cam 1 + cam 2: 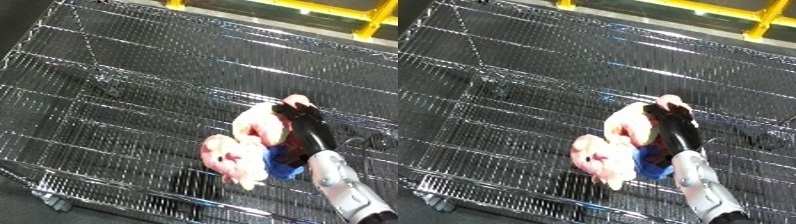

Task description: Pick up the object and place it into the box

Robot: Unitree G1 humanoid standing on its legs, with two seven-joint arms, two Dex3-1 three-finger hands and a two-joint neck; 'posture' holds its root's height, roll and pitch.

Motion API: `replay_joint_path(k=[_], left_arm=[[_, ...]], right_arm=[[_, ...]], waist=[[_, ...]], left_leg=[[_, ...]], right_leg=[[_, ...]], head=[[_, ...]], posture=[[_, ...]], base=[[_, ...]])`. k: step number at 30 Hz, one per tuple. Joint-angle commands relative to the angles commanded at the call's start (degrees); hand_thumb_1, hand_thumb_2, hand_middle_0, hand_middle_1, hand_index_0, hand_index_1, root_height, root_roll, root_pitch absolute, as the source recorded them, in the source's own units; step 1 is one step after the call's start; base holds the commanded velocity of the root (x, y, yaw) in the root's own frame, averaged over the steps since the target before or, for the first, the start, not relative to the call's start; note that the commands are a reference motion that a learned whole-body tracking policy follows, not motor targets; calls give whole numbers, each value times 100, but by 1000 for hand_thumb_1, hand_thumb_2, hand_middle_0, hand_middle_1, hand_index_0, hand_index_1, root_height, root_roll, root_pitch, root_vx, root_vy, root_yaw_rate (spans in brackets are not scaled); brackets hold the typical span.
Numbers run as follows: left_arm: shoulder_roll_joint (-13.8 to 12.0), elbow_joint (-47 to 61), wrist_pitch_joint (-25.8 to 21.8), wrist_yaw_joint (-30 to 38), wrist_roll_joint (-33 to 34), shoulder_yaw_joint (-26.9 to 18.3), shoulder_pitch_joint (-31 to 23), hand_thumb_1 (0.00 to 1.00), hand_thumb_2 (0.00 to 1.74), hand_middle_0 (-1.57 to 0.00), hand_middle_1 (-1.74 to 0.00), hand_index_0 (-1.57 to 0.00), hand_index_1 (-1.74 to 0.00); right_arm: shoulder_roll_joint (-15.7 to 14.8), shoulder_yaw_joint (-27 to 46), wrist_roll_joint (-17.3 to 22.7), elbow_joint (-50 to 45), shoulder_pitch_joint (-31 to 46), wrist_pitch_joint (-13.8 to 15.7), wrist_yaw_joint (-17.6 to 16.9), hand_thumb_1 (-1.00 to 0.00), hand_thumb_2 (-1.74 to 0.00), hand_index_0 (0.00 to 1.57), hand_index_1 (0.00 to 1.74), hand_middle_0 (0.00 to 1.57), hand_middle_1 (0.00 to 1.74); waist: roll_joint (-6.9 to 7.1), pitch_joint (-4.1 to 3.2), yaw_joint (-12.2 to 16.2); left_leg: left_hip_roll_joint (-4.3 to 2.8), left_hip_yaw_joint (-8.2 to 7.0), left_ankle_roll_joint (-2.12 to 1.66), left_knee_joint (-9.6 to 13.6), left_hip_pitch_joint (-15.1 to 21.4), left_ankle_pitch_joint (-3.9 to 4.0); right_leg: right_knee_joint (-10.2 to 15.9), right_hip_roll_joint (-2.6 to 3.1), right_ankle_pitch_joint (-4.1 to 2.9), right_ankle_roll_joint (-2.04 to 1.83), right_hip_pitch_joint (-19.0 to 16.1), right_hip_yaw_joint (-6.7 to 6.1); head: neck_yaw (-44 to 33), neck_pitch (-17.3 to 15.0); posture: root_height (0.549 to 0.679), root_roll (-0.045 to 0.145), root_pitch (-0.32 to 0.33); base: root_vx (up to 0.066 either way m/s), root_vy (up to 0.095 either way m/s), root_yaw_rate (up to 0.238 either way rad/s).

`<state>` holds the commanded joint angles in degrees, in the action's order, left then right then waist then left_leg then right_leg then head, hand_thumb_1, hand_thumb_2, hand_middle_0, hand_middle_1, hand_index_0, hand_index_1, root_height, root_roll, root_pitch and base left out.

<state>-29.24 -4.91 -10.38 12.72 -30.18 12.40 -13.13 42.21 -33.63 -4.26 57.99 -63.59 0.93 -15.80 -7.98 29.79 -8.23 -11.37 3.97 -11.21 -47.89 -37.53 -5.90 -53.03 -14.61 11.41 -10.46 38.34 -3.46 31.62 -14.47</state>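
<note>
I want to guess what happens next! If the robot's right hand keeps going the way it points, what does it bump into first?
The right hand is already on the pink plush toy, fingers curled around it. Beyond that, up the view, only wire mesh shows, though depth is hard to judge.

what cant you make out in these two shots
- Right hand: its fingertips are hidden behind the pink plush toy, so the exact grip is unclear.
- Left hand: in neither view.
- Toy's blue part: partly covered by the forearm; the toy's shape is blurred.
- Wire mesh bin: its walls are cut off by the picture edges.
</note>
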Motion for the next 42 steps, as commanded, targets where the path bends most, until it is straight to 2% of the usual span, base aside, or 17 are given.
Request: replay_joint_path(k=[1, 6, 11, 18, 23, 31, 36, 42], left_arm=[[6, -4, 2, 0, -8, -8, -8, 1000, 1740, -1570, -1740, -1570, -1740], [20, -49, 17, -27, -79, -23, -43, 1000, 1740, -1570, -1740, -1570, -1740], [47, -116, 38, -100, -120, 5, 10, 1000, 1740, -1570, -1740, -1570, -1740], [120, -292, 51, -94, -91, 18, 220, 1000, 1740, -1570, -1740, -1570, -1740], [201, -423, 73, -92, -92, 18, 334, 1000, 1740, -1570, -1740, -1570, -1740], [352, -540, 131, -111, -5, -38, 423, 1000, 1740, -1570, -1740, -1570, -1740], [522, -572, 183, -117, 86, -103, 404, 1000, 1740, -1570, -1740, -1570, -1740], [584, -590, 232, -140, 164, -87, 471, 1000, 1740, -1570, -1740, -1570, -1740]], right_arm=[[-22, -4, -16, 1, 14, -7, 2, -800, -1392, 1256, 1392, 1256, 1392], [-52, -3, -51, 15, 109, -31, 26, -800, -1392, 1256, 1392, 1256, 1392], [5, 47, -40, 38, 218, -27, 54, -800, -1392, 1256, 1392, 1256, 1392], [119, 230, -89, -246, 453, 14, -27, -800, -1392, 1256, 1392, 1256, 1392], [292, 538, -117, -742, 811, 69, -134, -800, -1392, 1256, 1392, 1256, 1392], [708, 1793, -175, -2411, 2336, 161, -462, -800, -1392, 1256, 1392, 1256, 1392], [507, 3062, -44, -3344, 3683, 273, -841, -800, -1392, 1256, 1392, 1256, 1392], [257, 4107, -19, -3913, 4703, 355, -1133, -800, -1392, 1256, 1392, 1256, 1392]], waist=[[5, 0, 6], [17, 0, 31], [10, 0, 50], [31, 0, 179], [88, 0, 341], [199, 0, 680], [228, 0, 911], [276, 0, 1090]], left_leg=[[-2, -2, 0, -1, 10, -1], [7, 11, 11, -55, 28, 1], [-2, -10, 32, 0, 175, 32], [-62, -135, 42, 405, 671, 88], [-93, -213, 43, 613, 982, 110], [-159, -325, 52, 819, 1421, 87], [-191, -373, 60, 771, 1604, 18], [-235, -407, 93, 569, 1747, -105]], right_leg=[[-1, 5, 2, 2, -8, -1], [-66, 32, 9, 14, -18, -30], [-66, 10, 17, 20, -148, -40], [315, -62, 52, 21, -657, 28], [545, -62, 57, 24, -972, 43], [861, -53, 16, 12, -1440, 60], [879, -32, 25, 7, -1615, 27], [778, 1, 44, 19, -1721, -49]], head=[[11, -18], [137, -148], [296, -173], [493, -53], [702, 79], [1121, 281], [1550, 329], [2072, 284]], posture=[[587, 19, -29], [584, 21, -45], [585, 24, -64], [597, 29, -85], [603, 32, -104], [611, 37, -142], [612, 40, -171], [609, 42, -204]], base=[[-3, -1, -20], [-4, -8, -5], [-7, -12, 1], [-20, -3, -32], [-29, -6, -57], [-11, -7, -77], [0, -2, -68], [14, -3, -66]])
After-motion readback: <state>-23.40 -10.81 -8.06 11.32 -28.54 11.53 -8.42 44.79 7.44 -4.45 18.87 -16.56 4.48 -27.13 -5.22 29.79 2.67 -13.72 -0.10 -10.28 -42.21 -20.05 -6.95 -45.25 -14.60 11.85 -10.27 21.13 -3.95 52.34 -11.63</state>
